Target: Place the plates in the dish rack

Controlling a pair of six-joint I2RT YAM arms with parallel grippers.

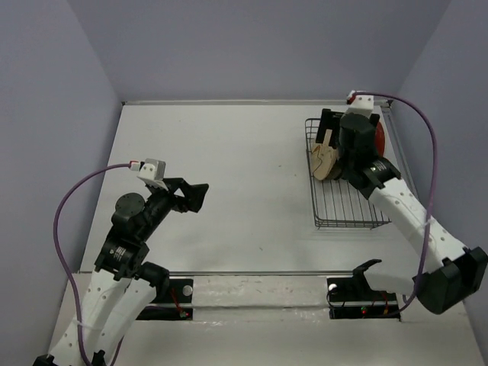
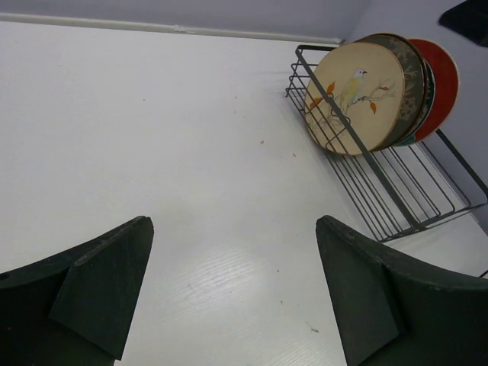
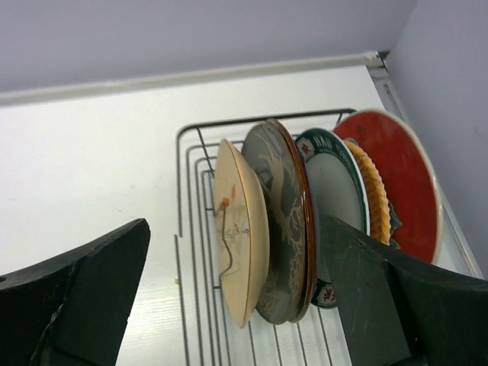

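Note:
The black wire dish rack [image 1: 347, 210] stands at the right rear of the table. Plates stand on edge in a tight row at its far end: cream with branch [image 3: 240, 236], grey with deer [image 3: 282, 221], white with teal rim [image 3: 335, 198], orange [image 3: 374, 191], red [image 3: 396, 175]. I can pick out the teal-rimmed plate. My right gripper [image 3: 235, 223] is open and empty, its fingers wide on either side of the row, just above the plates [image 1: 333, 145]. My left gripper [image 1: 200, 196] is open and empty over bare table at the left [image 2: 232, 221].
The near half of the rack [image 2: 396, 191] holds no plates. The right wall is close behind the red plate [image 1: 379, 141]. The back wall runs just beyond the rack. A metal rail crosses the table's near edge [image 1: 252, 273].

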